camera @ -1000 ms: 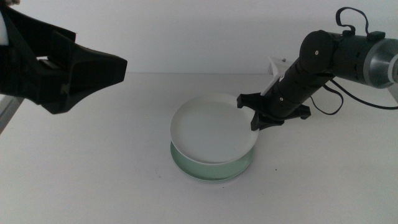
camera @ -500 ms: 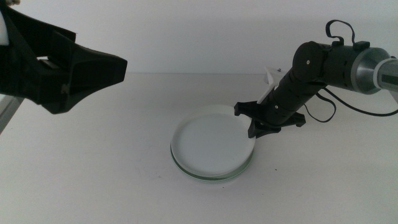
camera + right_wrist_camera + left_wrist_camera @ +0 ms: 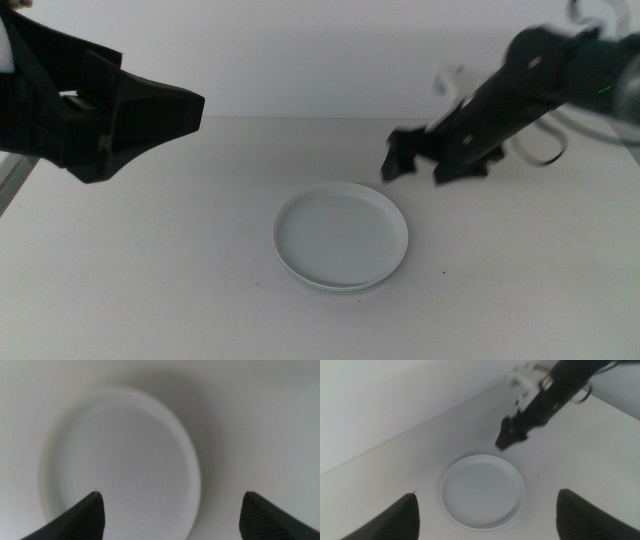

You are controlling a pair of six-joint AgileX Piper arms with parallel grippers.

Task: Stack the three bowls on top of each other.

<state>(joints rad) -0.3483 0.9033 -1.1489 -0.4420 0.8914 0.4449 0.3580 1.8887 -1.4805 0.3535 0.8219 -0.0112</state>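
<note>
- The three bowls [image 3: 341, 237] lay as one low stack near the middle of the tabletop, well away from every edge; the white bowl [image 3: 340, 230] was on top and filled nearly the whole outline.
- Under it only a thin rim of a second bowl showed at the near side of the stack; its colour was too faint to name, and a third layer could not be told apart in any view.
- The rims sat nearly flush, so the stack looked nested and level, which I judged to mean the stacking was finished or all but finished.
- The right gripper [image 3: 418, 160] hung in the air beyond the far right rim of the stack, apart from it and blurred in the middle view.
- Its two jaws stood wide apart with nothing between them, as the right wrist view showed, with the white bowl lying free below. That fitted a hand that had no more to hold.
- The left gripper [image 3: 185, 108] waited high over the left side of the tabletop, well apart from the stack, jaws spread and empty.
- Neither arm touched the bowls, so nothing but their own nesting held them in place.
</note>
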